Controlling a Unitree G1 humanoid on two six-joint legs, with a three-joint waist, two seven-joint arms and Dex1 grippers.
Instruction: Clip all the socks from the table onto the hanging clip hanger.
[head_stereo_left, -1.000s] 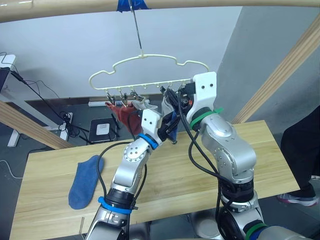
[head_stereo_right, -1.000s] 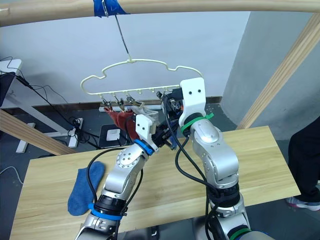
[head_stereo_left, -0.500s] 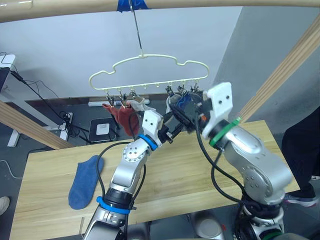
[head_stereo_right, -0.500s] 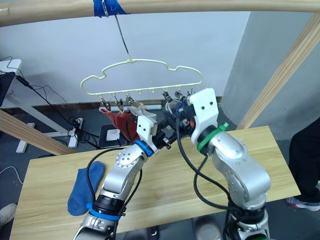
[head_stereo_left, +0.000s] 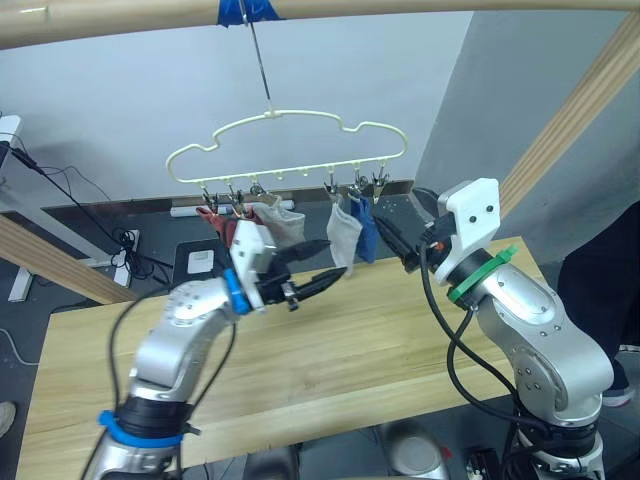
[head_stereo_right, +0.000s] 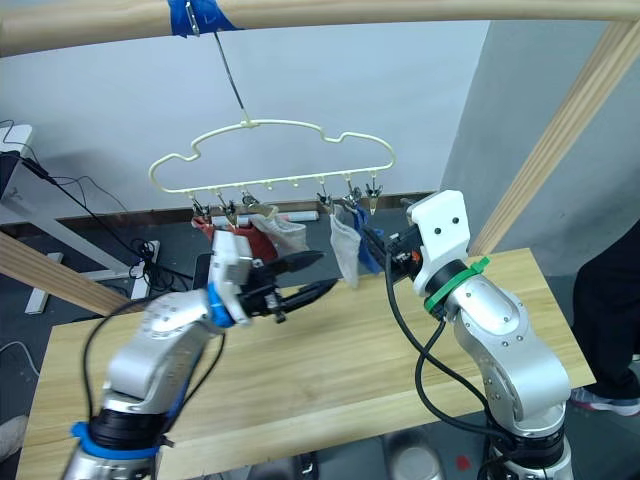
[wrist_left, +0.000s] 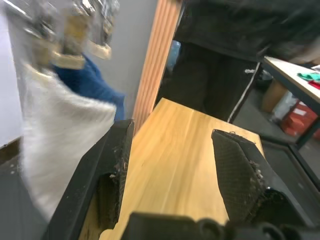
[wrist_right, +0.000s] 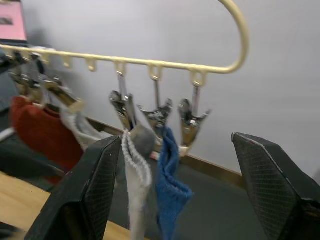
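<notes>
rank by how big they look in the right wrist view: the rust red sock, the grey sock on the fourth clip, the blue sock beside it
1. Rust red sock, though partly hidden and blurred.
2. Grey sock and blue sock look alike in size; both run past the frame edge, so no ranking between them.

- Clip hanger (head_stereo_left: 285, 140): 1, hung from the pole.
- Metal clips on its bar: 6 counted, 3 at the left end, 3 at the right.
- Socks clipped on: 5 visible. Rust red (head_stereo_left: 214, 222): 2, though the overlap makes this count uncertain. Light grey: 2 (head_stereo_left: 283, 222) (head_stereo_left: 343, 235). Blue (head_stereo_left: 367, 230): 1.
- Rightmost clip (wrist_right: 192, 121): holds no sock.
- Table (head_stereo_left: 400, 330): 1.
- Grippers: 2, left (head_stereo_left: 318, 265) and right (head_stereo_left: 398, 237).
</notes>
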